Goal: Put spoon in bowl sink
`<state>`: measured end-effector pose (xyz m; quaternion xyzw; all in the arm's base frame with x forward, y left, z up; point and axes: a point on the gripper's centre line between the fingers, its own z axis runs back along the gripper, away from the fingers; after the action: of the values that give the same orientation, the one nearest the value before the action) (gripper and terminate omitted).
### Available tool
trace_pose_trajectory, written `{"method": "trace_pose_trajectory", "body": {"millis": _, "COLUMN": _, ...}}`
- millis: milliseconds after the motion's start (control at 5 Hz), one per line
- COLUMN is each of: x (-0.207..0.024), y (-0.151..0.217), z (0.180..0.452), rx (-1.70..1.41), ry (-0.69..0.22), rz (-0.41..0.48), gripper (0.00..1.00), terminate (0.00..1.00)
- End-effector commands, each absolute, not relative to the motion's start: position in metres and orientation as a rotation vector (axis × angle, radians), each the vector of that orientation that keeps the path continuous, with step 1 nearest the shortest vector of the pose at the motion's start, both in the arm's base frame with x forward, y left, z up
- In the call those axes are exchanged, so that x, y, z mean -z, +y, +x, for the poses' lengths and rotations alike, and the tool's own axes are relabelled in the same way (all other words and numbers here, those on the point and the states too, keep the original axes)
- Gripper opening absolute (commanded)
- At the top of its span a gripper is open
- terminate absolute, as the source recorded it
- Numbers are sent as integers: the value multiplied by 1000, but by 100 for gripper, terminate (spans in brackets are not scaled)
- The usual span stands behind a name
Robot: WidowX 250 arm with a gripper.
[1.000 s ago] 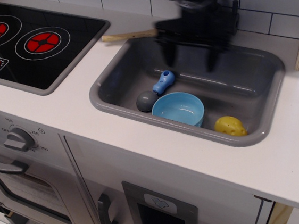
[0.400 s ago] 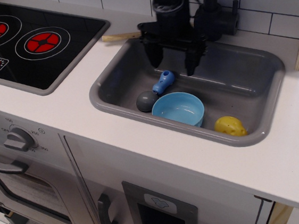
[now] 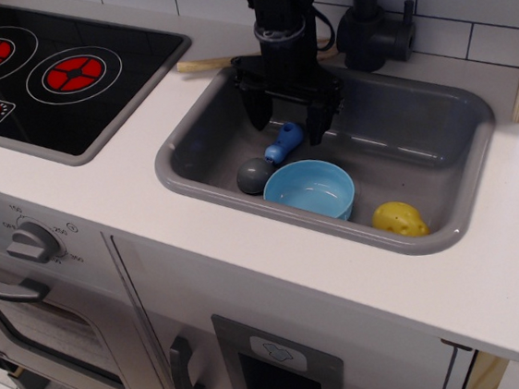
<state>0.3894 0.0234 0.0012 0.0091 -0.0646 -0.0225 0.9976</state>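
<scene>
The spoon [image 3: 272, 155] lies on the floor of the grey sink [image 3: 192, 169], its blue handle pointing up right and its dark grey scoop at the lower left, touching the light blue bowl [image 3: 309, 189]. The bowl sits upright and empty near the sink's front wall. My black gripper [image 3: 285, 121] hangs open just above the spoon's handle, one finger on each side of it, holding nothing.
A yellow rounded toy [image 3: 399, 220] lies in the sink's front right corner. A black faucet [image 3: 370, 25] stands behind the sink. A wooden spatula [image 3: 207, 65] lies on the white counter behind the sink's left rim. A black stove top [image 3: 42, 73] is at the left.
The gripper has moved left and down into the sink, from near the faucet to just above the spoon's handle. The spoon, bowl and yellow toy have not moved.
</scene>
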Motion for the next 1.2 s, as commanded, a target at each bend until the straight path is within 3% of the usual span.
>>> {"method": "trace_pose_trajectory", "body": {"millis": 0, "x": -1, "y": 25, "z": 397, "rx": 61, "ry": -192, "rz": 70, "gripper": 100, "terminate": 0}}
{"method": "trace_pose_trajectory", "body": {"millis": 400, "x": 11, "y": 23, "z": 399, "rx": 42, "ry": -181, "rz": 80, "gripper": 100, "terminate": 0}}
{"method": "trace_pose_trajectory", "body": {"millis": 600, "x": 9, "y": 24, "z": 397, "rx": 43, "ry": -211, "rz": 84, "gripper": 0, "terminate": 0}}
{"method": "trace_pose_trajectory", "body": {"millis": 1000, "x": -16, "y": 21, "z": 396, "rx": 104, "ry": -237, "rz": 90, "gripper": 0, "terminate": 0}}
